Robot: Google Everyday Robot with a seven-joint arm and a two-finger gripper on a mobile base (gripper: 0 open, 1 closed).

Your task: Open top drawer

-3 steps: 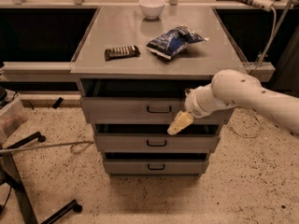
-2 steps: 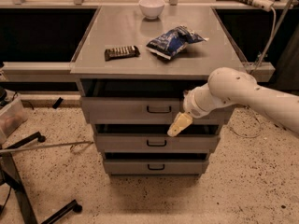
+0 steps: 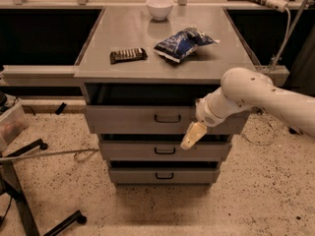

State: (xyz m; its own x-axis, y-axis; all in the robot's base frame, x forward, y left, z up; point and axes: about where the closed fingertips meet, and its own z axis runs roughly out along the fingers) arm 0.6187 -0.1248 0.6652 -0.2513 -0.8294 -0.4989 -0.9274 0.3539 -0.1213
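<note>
The top drawer [image 3: 128,120] is the widest of three grey drawers under the grey tabletop, with a small black loop handle [image 3: 167,118] at its centre. A dark gap shows between its front panel and the tabletop. My gripper [image 3: 193,135], cream-coloured on a white arm, hangs in front of the cabinet, just right of and below that handle, at the lower edge of the top drawer front. It is not on the handle.
Two narrower drawers [image 3: 164,150] [image 3: 164,175] sit below. On the tabletop [image 3: 123,38] lie a blue snack bag [image 3: 183,43], a dark snack bar [image 3: 128,55] and a white bowl [image 3: 160,7]. A black stand [image 3: 29,200] is on the floor at left.
The arm has shifted only slightly. The gripper stays right of the top handle, and the top drawer has slid a little further open.
</note>
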